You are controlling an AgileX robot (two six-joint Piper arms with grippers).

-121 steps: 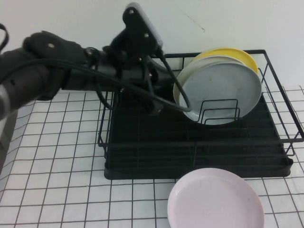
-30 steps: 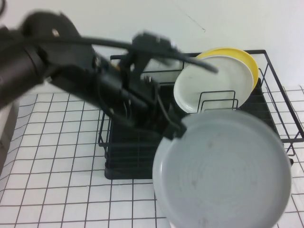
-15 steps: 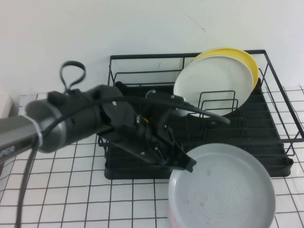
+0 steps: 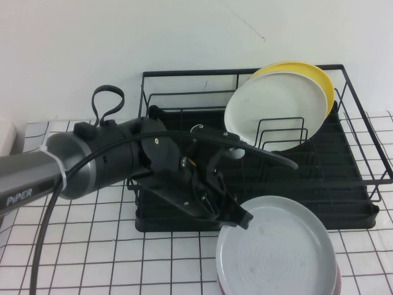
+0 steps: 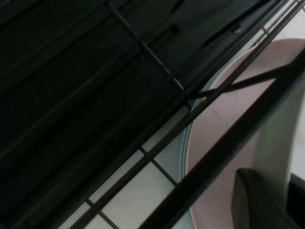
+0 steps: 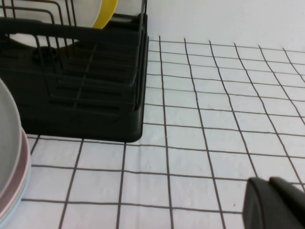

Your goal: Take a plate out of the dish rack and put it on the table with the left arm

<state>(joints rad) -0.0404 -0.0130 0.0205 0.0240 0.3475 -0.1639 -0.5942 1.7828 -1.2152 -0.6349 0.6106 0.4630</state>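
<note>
The light-grey plate [image 4: 276,252] is tilted in front of the dish rack [image 4: 184,206], its back rim raised above the pale pink plate [image 4: 335,280]. My left gripper [image 4: 241,219] is starting to open at the grey plate's back-left rim. In the left wrist view the grey rim [image 5: 279,143] sits between my fingers [image 5: 257,202], with the pink plate [image 5: 224,124] under it. My right gripper [image 6: 279,202] is shut and empty, low over the table [image 6: 214,119] to the right of the rack [image 6: 71,90]. The stacked plates [image 6: 7,152] show at that view's edge.
A white plate [image 4: 276,107] and a yellow plate [image 4: 307,69] behind it stand upright in the rack's back right dividers. The left arm [image 4: 110,163] reaches across the rack's front left corner. Grid cloth lies to the left of the plates.
The grey plate came out of the rack, swung forward and is now being lowered towards the pink plate. My left gripper has dropped a good way with it.
</note>
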